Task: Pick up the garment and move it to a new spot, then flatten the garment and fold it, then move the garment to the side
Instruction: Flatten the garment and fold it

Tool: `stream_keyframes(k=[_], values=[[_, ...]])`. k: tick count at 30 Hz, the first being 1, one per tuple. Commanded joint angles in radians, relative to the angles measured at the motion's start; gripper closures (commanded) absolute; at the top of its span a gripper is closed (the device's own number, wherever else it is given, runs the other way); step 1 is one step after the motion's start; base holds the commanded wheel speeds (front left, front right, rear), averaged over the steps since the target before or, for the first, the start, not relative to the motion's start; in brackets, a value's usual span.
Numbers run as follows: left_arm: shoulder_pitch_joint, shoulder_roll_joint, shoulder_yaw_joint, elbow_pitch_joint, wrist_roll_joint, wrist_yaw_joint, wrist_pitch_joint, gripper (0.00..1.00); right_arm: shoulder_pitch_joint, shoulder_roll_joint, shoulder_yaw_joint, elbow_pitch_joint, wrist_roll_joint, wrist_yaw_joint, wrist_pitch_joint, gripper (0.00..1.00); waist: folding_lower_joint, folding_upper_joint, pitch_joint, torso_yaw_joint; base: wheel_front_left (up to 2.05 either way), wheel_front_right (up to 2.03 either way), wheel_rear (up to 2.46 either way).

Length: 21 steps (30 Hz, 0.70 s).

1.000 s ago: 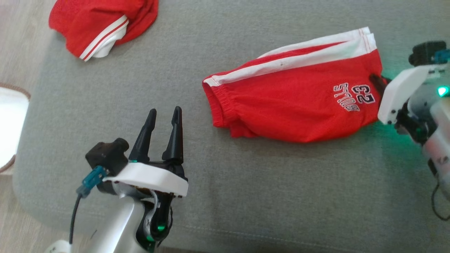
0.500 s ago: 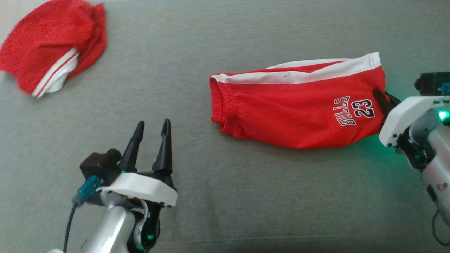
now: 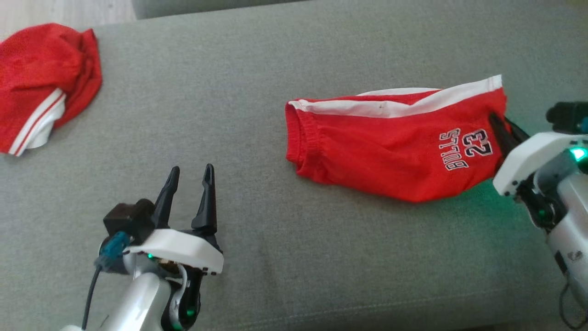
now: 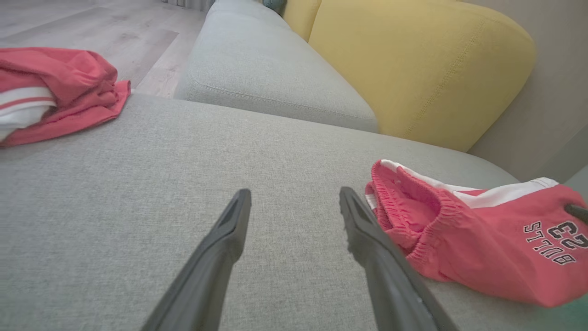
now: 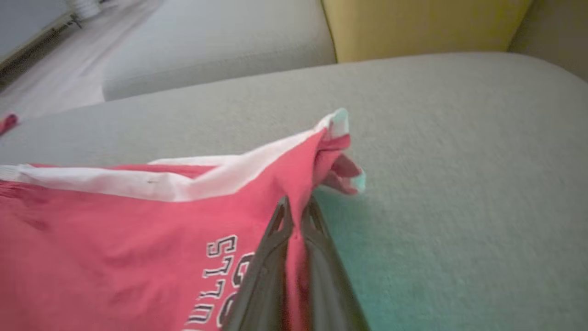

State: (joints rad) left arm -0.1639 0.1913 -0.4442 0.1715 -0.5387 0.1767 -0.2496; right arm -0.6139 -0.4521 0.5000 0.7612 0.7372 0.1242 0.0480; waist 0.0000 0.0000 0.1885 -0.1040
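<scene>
- While my right pincer (image 3: 500,122) is clenching the red garment (image 3: 390,147) at its hem, it is showing white stripes and "BULLS 23" lettering.
- My left pincer (image 3: 189,171) is hovering released.

The shorts (image 3: 395,147) lie on the seat (image 3: 275,257), right of its middle, with the waistband end toward the left and the leg hems toward the right. The right claw (image 3: 501,120) sits at the shorts' right end, pinched onto the hem cloth. The left claw (image 3: 190,169) is over the near left part of the seat, well apart from the shorts, whose waistband lies ahead and to its right. A second garment (image 3: 41,82) lies bunched at the seat's far left; it may reach the edge there, but the frame cuts it off. Behind the seat stands a back cushion (image 4: 413,69), with another seat section (image 4: 266,78) to its left and floor (image 4: 92,27) beyond.
</scene>
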Motion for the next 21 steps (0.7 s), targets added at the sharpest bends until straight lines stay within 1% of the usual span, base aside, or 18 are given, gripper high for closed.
stream_keyframes(k=[1, 5, 8, 10, 13, 17, 21], values=[[-0.019, 0.020, 0.035, -0.023, -0.001, 0.003, -0.012, 0.00, 0.005, -0.007, -0.004, -0.047, -0.009, 0.007, -0.011, 1.00, 0.0000, 0.0000, -0.010, 0.009, 0.00, 0.00, 0.00], [-0.006, 0.015, 0.042, -0.015, -0.009, 0.004, -0.012, 0.00, 0.039, 0.001, -0.024, -0.172, -0.034, 0.007, 0.009, 1.00, 0.0000, 0.0000, -0.037, 0.035, 0.00, 0.00, 0.00], [0.005, 0.010, 0.050, -0.013, -0.013, 0.003, -0.012, 0.00, 0.070, 0.019, -0.035, -0.275, -0.057, 0.007, 0.042, 1.00, 0.0000, 0.0000, -0.054, 0.056, 0.00, 0.00, 0.00], [0.012, 0.007, 0.055, -0.015, -0.013, 0.002, -0.012, 0.00, 0.088, 0.044, -0.044, -0.335, -0.071, 0.007, 0.067, 1.00, 0.0000, 0.0000, -0.059, 0.070, 0.00, 0.00, 0.00], [0.017, 0.003, 0.058, -0.015, -0.012, -0.002, -0.012, 0.00, 0.107, 0.100, -0.050, -0.401, -0.093, 0.007, 0.108, 1.00, 0.0000, 0.0000, -0.062, 0.090, 0.00, 0.00, 0.00], [0.016, -0.004, 0.058, -0.014, -0.007, -0.009, -0.012, 0.00, 0.112, 0.188, -0.056, -0.421, -0.120, 0.007, 0.147, 1.00, 0.0000, 0.0000, -0.060, 0.117, 0.00, 0.00, 0.00], [0.012, -0.015, 0.054, -0.011, -0.003, -0.015, -0.012, 0.00, 0.097, 0.262, -0.065, -0.374, -0.151, 0.007, 0.161, 1.00, 0.0000, 0.0000, -0.054, 0.144, 0.00, 0.00, 0.00]])
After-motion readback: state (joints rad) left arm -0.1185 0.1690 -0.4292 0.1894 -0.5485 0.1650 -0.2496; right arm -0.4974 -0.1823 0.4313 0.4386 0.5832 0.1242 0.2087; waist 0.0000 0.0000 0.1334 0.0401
